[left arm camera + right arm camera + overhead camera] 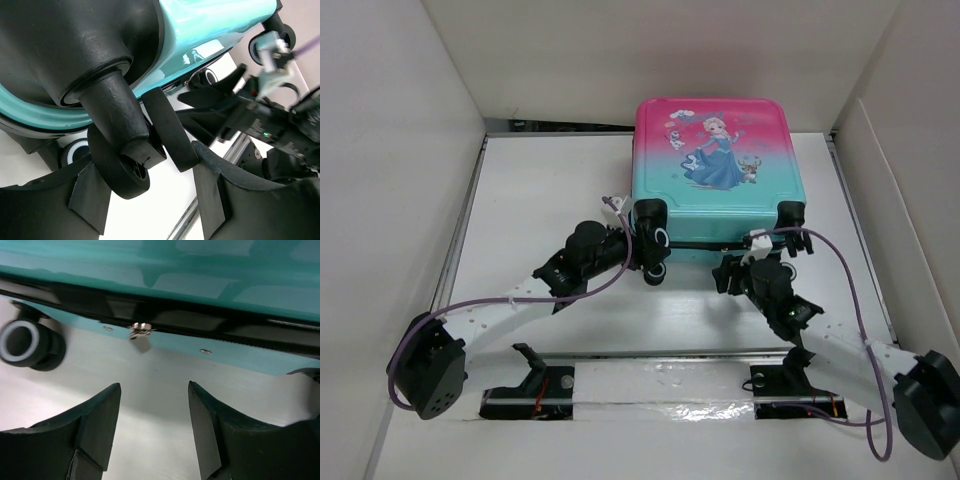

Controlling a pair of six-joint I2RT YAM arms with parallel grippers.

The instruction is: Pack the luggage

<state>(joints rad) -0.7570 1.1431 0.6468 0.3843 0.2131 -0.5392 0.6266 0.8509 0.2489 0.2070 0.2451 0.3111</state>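
Note:
The luggage (715, 150) lies flat and closed at the back of the table, princess picture up, its wheeled end toward the arms. My left gripper (642, 245) is at its near left corner, shut on a black twin wheel (120, 170) that sits between the fingers under the teal shell (210, 25). My right gripper (732, 265) stands open just in front of the near edge. Its fingers (100, 415) are low over the tabletop with nothing between them. A small metal zipper pull (140, 336) hangs from the dark zipper line on the teal shell (200, 290), a little beyond the fingertips.
White walls (400, 150) close in the table on the left, back and right. A metal rail (660, 352) runs along the near edge by the arm bases. Another wheel with a pale ring (30, 345) stands left of the right gripper. The right arm (260, 120) is close beside the left gripper.

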